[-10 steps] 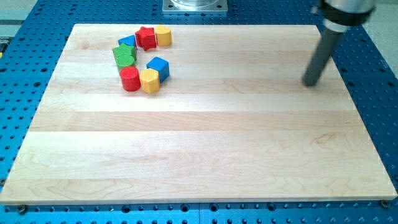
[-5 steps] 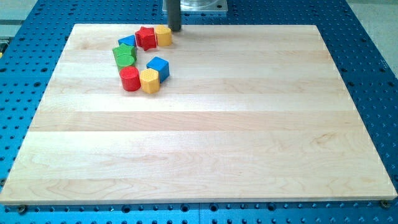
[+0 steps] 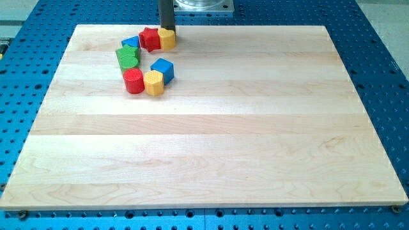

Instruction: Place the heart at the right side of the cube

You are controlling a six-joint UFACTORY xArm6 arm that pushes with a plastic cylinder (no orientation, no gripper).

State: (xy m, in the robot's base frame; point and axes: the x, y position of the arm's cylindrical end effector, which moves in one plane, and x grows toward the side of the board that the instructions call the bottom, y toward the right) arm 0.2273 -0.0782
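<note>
My tip [image 3: 167,29] is at the view's top edge of the board, touching the top side of a yellow block [image 3: 167,39] that looks like the heart. A red star [image 3: 149,39] sits against that block's left side, with a blue block [image 3: 131,43] further left. The blue cube [image 3: 163,69] lies below them, touching a yellow hexagon-like block [image 3: 154,83]. A red cylinder [image 3: 133,81] sits left of the hexagon. Two green blocks [image 3: 128,57] lie between the blue block and the cylinder.
The wooden board [image 3: 211,140] lies on a blue perforated table [image 3: 383,64]. A grey metal base plate [image 3: 201,5] stands just beyond the board's top edge, next to the rod.
The rod swept from the board's upper right to the top edge, then shifted a little left onto the yellow block's top side. The blocks have barely moved.
</note>
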